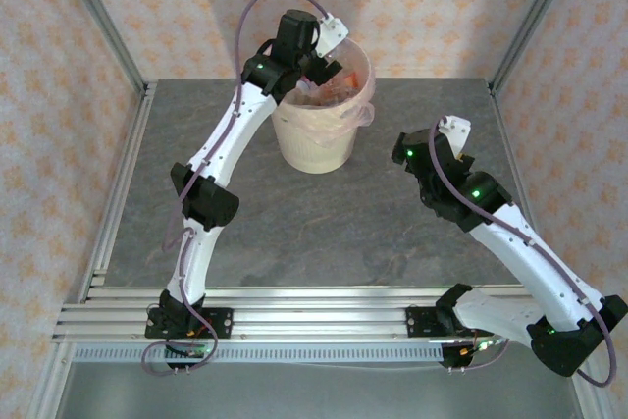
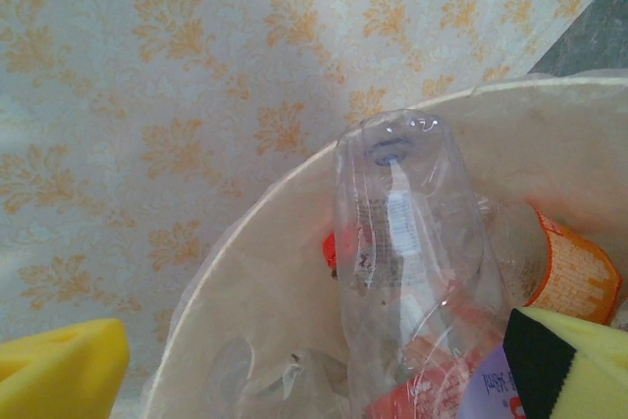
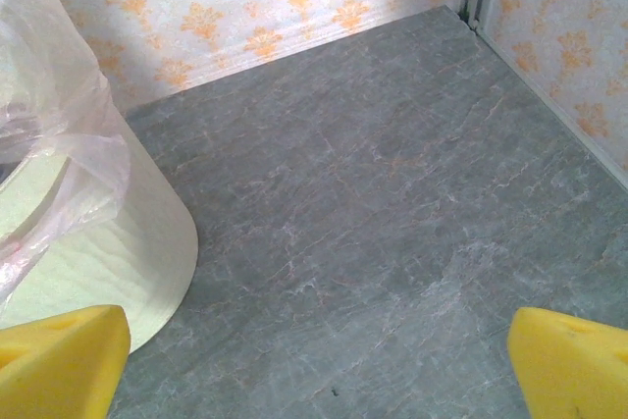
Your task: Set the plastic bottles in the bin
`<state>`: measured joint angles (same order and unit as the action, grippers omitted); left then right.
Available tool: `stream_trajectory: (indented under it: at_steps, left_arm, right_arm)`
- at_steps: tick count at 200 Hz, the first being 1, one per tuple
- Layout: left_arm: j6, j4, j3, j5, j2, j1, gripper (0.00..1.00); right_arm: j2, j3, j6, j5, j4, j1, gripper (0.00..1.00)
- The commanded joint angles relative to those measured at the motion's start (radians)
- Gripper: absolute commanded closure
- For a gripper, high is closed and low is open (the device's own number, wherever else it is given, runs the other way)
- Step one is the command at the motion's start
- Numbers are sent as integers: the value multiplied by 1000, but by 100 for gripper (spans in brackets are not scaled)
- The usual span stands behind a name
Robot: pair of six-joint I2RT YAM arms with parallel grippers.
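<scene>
Left gripper (image 2: 314,355) hangs over the bin (image 2: 549,115) with its yellow pads spread wide and clamping nothing, probably so the clear plastic bottle (image 2: 412,242) between them can drop free. That bottle stands base-up inside the bin, see-through with a red label low down, beside an orange-labelled bottle (image 2: 574,277). Right gripper (image 3: 319,355), likewise wide open and empty, sits high over the grey table (image 3: 392,193) beside the bin.

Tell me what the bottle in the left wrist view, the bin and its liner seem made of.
Bottle: thin clear plastic, glossy; things behind show through.
Bin: opaque cream plastic, probably matte, with a finely ribbed wall.
Liner: thin translucent pinkish film, wrinkled and draped over the rim.
</scene>
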<state>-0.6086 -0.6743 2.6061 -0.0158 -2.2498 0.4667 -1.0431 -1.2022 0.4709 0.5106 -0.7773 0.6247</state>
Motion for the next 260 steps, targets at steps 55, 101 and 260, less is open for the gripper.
stream_trajectory:
  at_steps: [55, 101, 260]
  left_arm:
    - [217, 32, -163, -107, 410, -2, 0]
    - [433, 334, -875, -321, 854, -11, 0]
    - [685, 956, -2190, -651, 1365, -164, 0]
  right_arm:
    - [69, 35, -25, 128, -43, -5, 1]
    - [139, 146, -64, 206, 1, -5, 1]
    - [290, 798, -381, 73, 803, -283, 1]
